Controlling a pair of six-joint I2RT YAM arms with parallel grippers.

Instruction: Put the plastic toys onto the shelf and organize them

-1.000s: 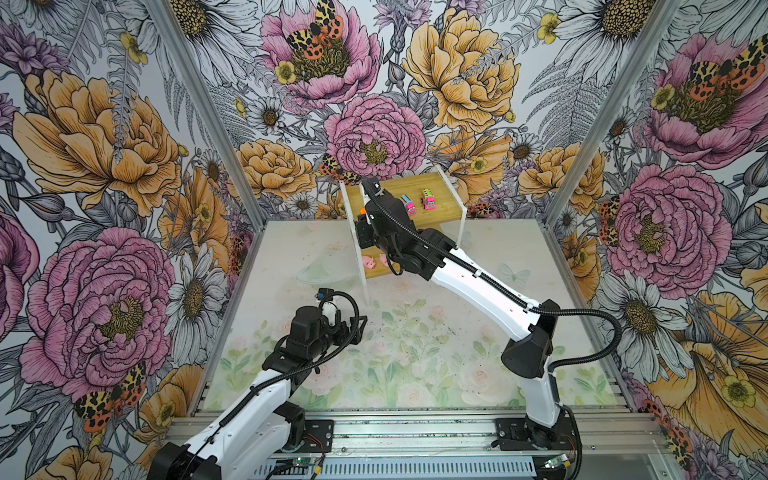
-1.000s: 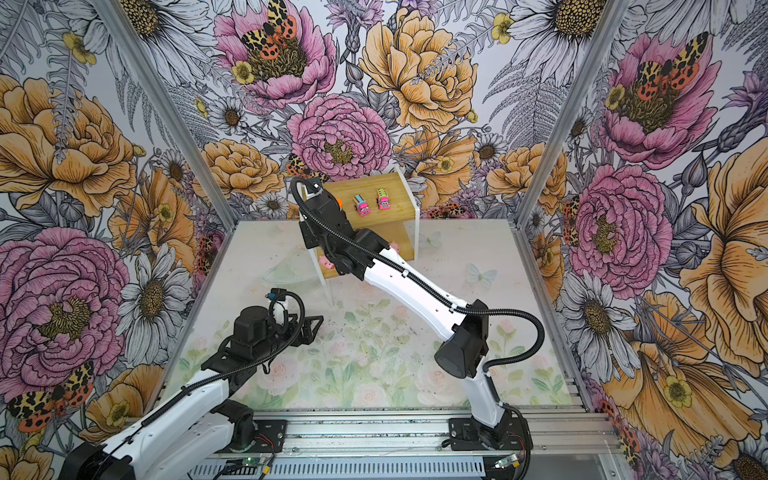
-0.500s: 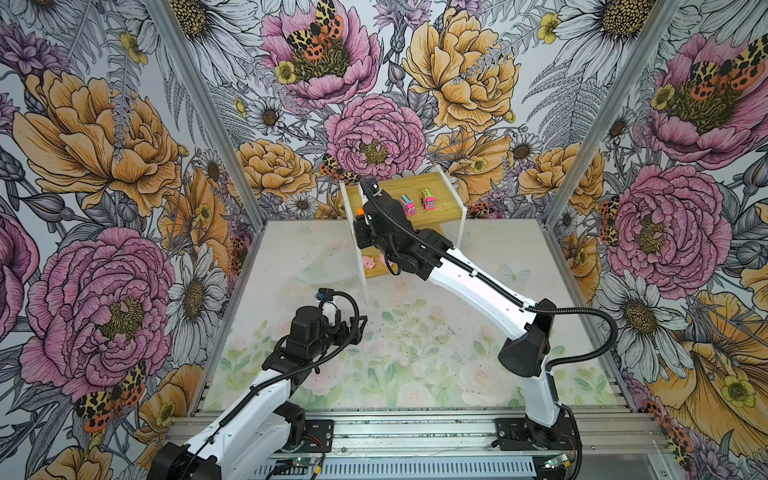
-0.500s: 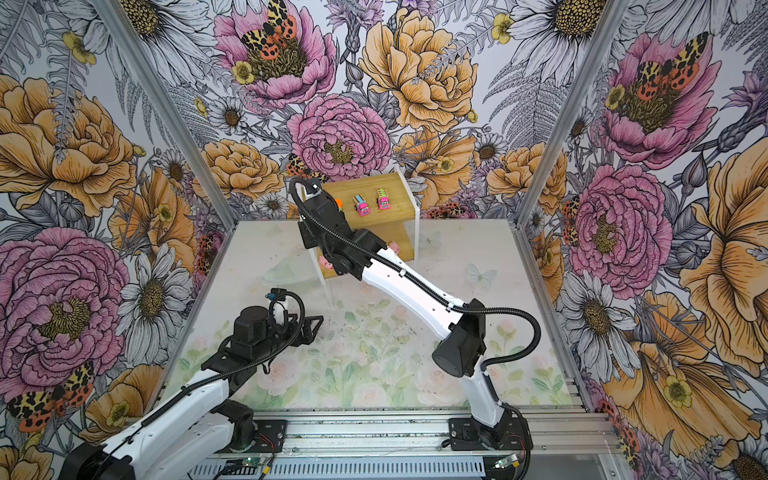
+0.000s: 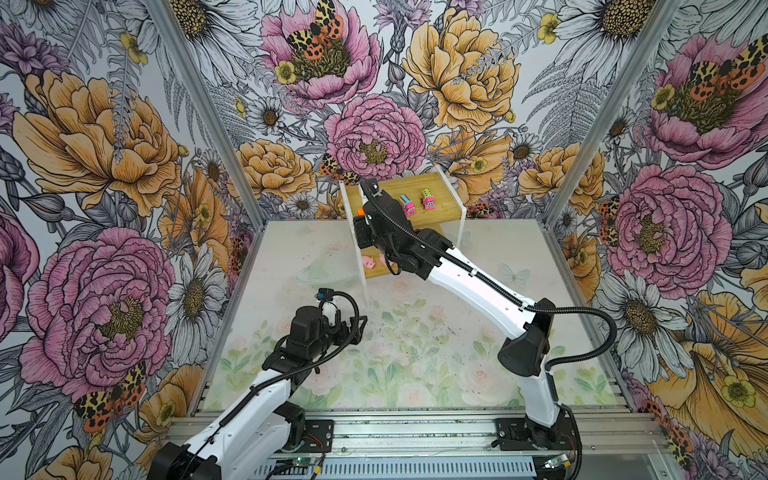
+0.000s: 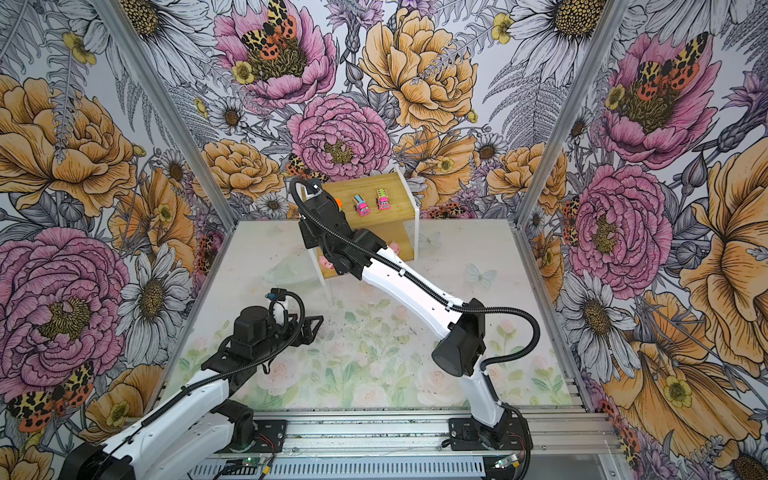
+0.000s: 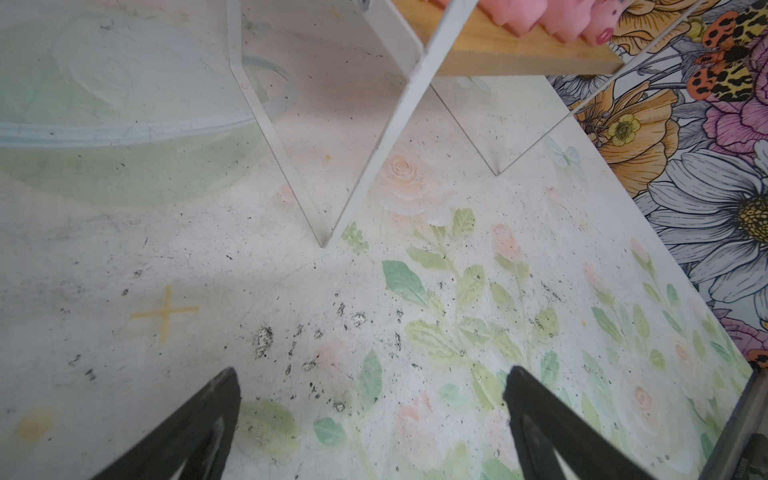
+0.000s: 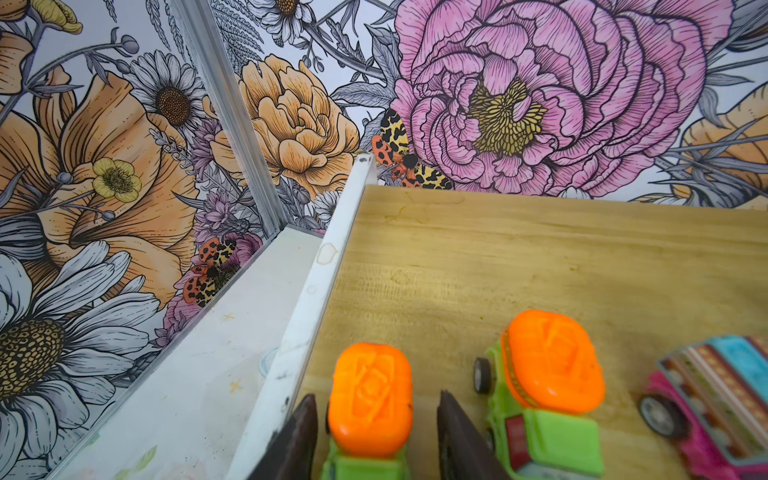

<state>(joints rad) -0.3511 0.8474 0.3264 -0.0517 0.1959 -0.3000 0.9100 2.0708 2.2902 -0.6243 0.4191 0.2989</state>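
The shelf stands at the back of the table. In the right wrist view my right gripper is open over the top tier's left end. A green truck with an orange top sits on the board between the jaws, with a gap on each side. A second green truck and a pink striped car stand beside it. Both top views show two striped cars on the top tier and pink pigs on the lower tier. My left gripper is open and empty, low over the table.
A pale green shape is printed on the table mat left of the shelf. The shelf's white side panel runs close beside my right gripper. Flowered walls close in the back and both sides.
My right gripper's jaws have spread apart and let go of the green truck on the top tier. The left arm has not moved.
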